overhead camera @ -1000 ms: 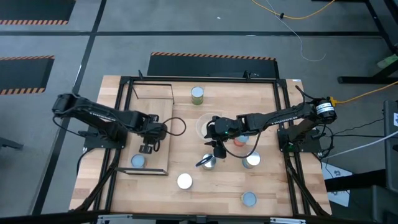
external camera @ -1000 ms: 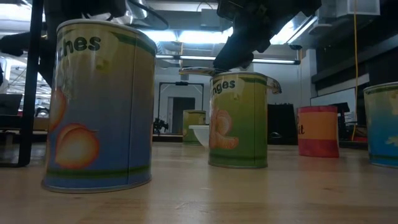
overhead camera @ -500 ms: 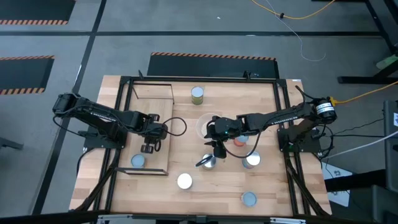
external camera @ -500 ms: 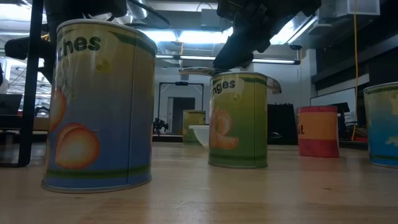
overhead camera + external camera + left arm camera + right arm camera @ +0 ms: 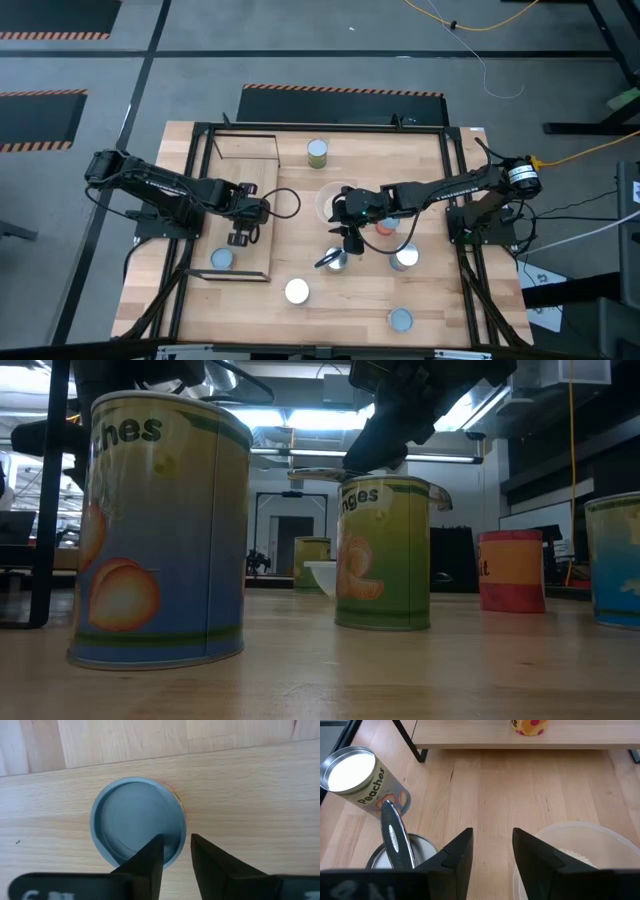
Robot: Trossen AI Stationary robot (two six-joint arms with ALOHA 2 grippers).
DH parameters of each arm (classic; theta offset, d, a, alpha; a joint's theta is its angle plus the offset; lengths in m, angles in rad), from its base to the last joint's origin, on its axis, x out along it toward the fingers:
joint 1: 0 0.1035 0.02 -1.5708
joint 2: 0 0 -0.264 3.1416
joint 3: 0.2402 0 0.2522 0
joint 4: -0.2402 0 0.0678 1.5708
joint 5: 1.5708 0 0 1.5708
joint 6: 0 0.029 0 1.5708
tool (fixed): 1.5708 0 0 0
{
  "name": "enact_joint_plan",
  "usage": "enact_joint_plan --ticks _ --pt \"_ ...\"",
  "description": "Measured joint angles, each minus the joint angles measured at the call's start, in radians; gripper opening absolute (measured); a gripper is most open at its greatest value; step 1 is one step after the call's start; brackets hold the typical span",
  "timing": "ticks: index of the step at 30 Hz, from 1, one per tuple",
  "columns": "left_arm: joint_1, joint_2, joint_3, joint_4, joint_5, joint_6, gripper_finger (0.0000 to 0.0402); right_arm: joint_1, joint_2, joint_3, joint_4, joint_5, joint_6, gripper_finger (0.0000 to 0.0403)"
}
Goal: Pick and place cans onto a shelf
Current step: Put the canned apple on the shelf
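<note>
Over the shelf [image 5: 255, 195]: left tool [image 5: 240, 238] pointing down at blue-grey-topped can [image 5: 137, 826] on the shelf board, fingers slightly parted, empty.

Mid-bench: right tool [image 5: 350, 243] fingers slightly apart, holding nothing, hovering beside clear bowl [image 5: 335, 203] of pale grains. Just ahead: silver-topped can [image 5: 338, 262] with silver-and-black utensil [image 5: 394, 836] lying across its lid, in the way of a clean grab. White-topped peaches can [image 5: 361, 779] beyond that. Red can [image 5: 385, 227] close under the right arm, another silver-topped can [image 5: 404, 258] just beside. Green-sided can [image 5: 317, 152] at far edge of bench [image 5: 430, 290], blue-grey can [image 5: 400, 320] near front edge.
</note>
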Motion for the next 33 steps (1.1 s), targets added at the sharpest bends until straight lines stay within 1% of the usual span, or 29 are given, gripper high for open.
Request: enact_joint_plan --ticks 8,12,17,24,29,33 --pt "0.0 0.0 0.0 0.002 0.0 -0.043 0.0009 0.0 0.0 0.0 0.0 0.0 0.0 0.0142" --pt "0.0 0.0 0.0 0.001 0.011 -0.096 0.0012 0.0 0.0 0.0 0.0 0.0 0.0 0.0142" --pt "-0.025 -0.002 0.002 0.002 0.09 -0.196 0.0005 0.0 0.0 0.0 0.0 0.0 -0.003 0.0142" --pt "-0.124 -0.002 0.002 0.021 0.239 -0.372 0.0004 0.0 0.0 0.0 0.0 0.0 -0.024 0.0142" --pt "-0.203 0.0 0.0 0.089 0.29 -0.447 0.0005 0.0 0.0 0.0 0.0 0.0 -0.024 0.0142" --pt "-0.245 0.0 0.0 0.137 0.298 -0.461 0.0004 0.0 0.0 0.0 0.0 0.0 -0.024 0.0142"
